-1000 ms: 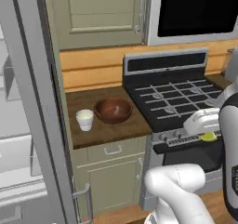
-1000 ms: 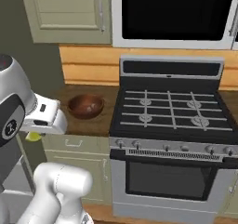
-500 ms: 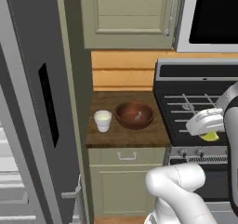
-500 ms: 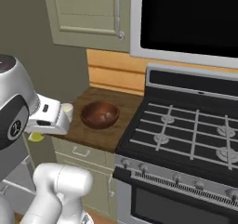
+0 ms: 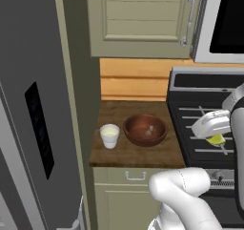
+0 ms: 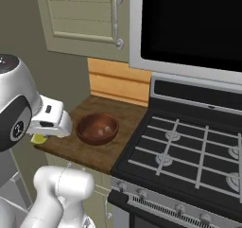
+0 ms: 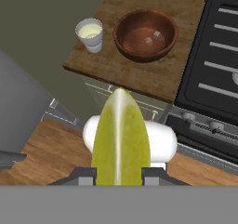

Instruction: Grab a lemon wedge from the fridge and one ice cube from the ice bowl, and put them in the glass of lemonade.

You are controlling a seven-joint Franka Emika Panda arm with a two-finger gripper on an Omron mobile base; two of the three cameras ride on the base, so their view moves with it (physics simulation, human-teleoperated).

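Note:
My gripper (image 7: 121, 174) is shut on the lemon wedge (image 7: 121, 137), a yellow-green slice standing between the two fingertips (image 7: 86, 174). In the left base view the gripper (image 5: 215, 139) hangs with the wedge (image 5: 217, 141) over the stove's front, right of the ice bowl (image 5: 145, 129). The reddish-brown ice bowl (image 7: 145, 34) holds small pale ice cubes (image 7: 158, 34). The glass of lemonade (image 5: 109, 135) stands just left of it; the hand view has the glass (image 7: 89, 31) at the upper left. The grey fridge (image 5: 33, 109) rises at the left.
The wooden counter (image 5: 138, 152) is narrow, shut in by the fridge on the left and the black gas stove (image 5: 202, 117) on the right. A beige wall cabinet (image 5: 143, 19) and a dark microwave (image 6: 189, 23) hang above. A drawer front (image 7: 125, 95) sits below the counter edge.
Both base views have shifted and closed in on the counter, so the base has driven. The bowl and glass now sit nearer and more central. The wedge stays in the gripper.

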